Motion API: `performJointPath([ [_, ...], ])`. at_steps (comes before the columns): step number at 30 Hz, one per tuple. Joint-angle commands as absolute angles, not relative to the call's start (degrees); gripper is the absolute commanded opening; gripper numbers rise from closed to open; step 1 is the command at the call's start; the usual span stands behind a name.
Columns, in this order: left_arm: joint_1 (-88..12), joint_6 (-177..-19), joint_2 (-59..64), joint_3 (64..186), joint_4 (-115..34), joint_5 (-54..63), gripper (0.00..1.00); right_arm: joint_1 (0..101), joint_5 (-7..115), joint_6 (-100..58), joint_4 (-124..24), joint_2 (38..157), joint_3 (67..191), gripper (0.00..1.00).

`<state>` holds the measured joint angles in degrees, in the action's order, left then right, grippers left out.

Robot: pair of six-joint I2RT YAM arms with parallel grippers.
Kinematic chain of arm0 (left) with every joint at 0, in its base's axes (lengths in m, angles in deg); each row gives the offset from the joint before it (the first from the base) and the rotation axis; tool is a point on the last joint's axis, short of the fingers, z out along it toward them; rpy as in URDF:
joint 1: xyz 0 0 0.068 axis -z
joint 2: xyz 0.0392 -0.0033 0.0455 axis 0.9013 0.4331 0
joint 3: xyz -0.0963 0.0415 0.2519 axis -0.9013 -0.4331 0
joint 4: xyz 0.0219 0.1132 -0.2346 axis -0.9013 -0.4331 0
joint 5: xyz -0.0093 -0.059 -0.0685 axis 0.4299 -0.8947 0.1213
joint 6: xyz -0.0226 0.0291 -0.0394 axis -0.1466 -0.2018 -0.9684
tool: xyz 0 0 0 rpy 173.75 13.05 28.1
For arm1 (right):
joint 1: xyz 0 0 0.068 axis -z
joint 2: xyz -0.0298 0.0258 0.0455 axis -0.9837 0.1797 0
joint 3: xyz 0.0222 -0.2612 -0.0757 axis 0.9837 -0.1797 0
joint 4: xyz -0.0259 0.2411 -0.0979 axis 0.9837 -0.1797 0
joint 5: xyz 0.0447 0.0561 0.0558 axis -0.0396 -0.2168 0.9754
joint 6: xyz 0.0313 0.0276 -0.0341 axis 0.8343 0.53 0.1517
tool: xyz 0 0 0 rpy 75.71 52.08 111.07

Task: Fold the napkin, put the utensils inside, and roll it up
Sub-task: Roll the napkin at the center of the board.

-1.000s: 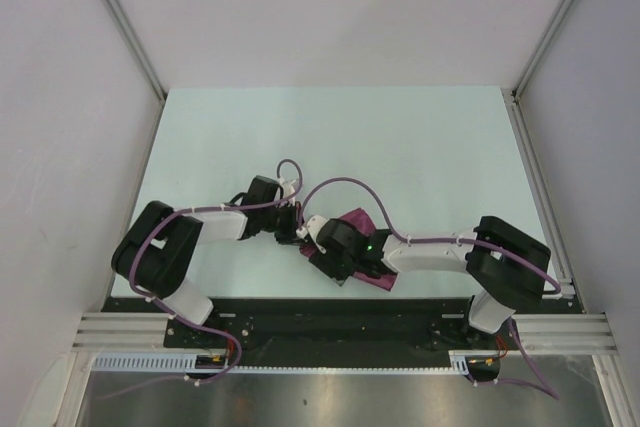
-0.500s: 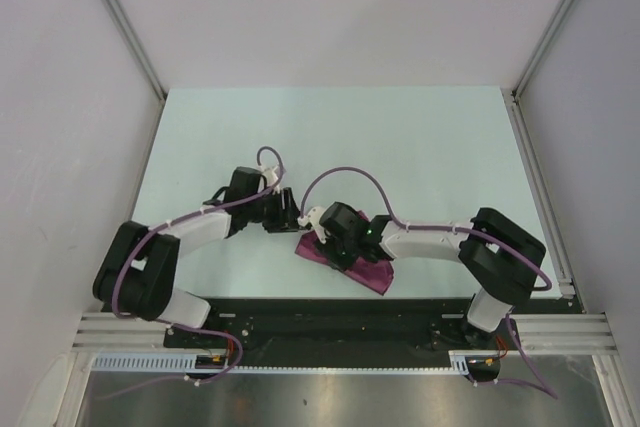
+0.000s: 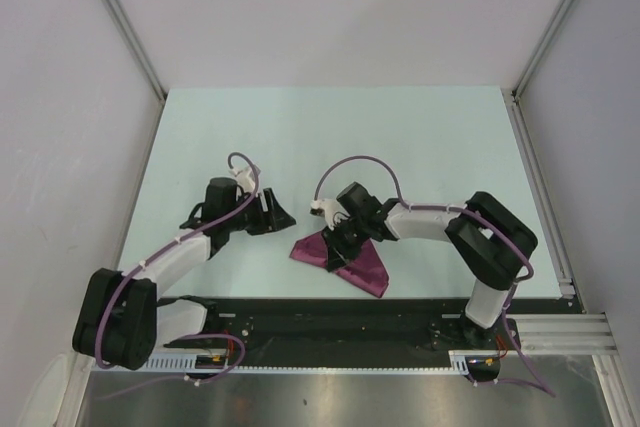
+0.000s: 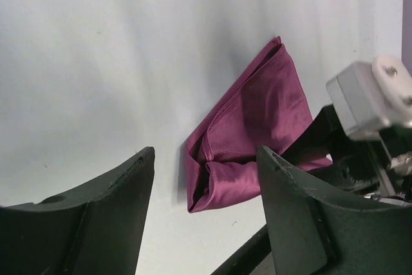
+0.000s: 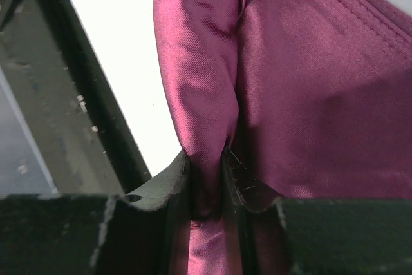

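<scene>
Two claws: right gripper [image 5: 206,181] pinches napkin [image 5: 309,94] fold, seemingly blocking its edge; left gripper [image 4: 206,156] spread wide.

napkin [image 3: 362,272]: plain shiny maroon cloth | state: folded up, kinda triangle-shaped, one edge rolled into a soft tube | spot: lying on the counter by the near edge, just right of middle

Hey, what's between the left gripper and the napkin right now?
Nothing but bare table. The top external view shows an open strip separating the open left gripper from the napkin.
</scene>
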<state>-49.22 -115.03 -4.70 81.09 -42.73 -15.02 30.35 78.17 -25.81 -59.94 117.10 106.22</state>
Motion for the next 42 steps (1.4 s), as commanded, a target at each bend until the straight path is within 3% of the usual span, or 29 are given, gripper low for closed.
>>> performJointPath([
  [1,-49.31,-115.78,-7.16,77.35,-37.43,-17.98,0.7,32.27,90.01,-25.28,-62.95,120.98,105.19,0.24],
  [10,-44.74,-117.63,-1.28,75.15,-30.57,-20.8,0.73,38.25,97.83,-24.84,-61.89,125.9,105.37,0.22],
  [23,-40.43,-120.62,8.39,74.89,-23.45,-22.56,0.61,41.59,100.12,-24.4,-60.58,129.5,105.89,0.21],
  [26,-40.16,-121.23,8.92,74.36,-22.48,-22.65,0.49,41.68,100.04,-24.4,-60.75,130.3,106.6,0.21],
  [33,-40.16,-120.18,12.08,77.16,-24.06,-23.97,0.06,41.94,96.96,-24.93,-62.33,130.04,109.06,0.29],
  [35,-40.16,-120.09,12.52,78.3,-25.2,-23.97,0.01,42.29,95.47,-24.58,-62.51,129.25,109.32,0.35],
  [42,-40.16,-118.95,13.75,81.64,-29.86,-23.97,0.0,43.35,87.14,-24.4,-64.88,121.17,109.41,0.57],
])
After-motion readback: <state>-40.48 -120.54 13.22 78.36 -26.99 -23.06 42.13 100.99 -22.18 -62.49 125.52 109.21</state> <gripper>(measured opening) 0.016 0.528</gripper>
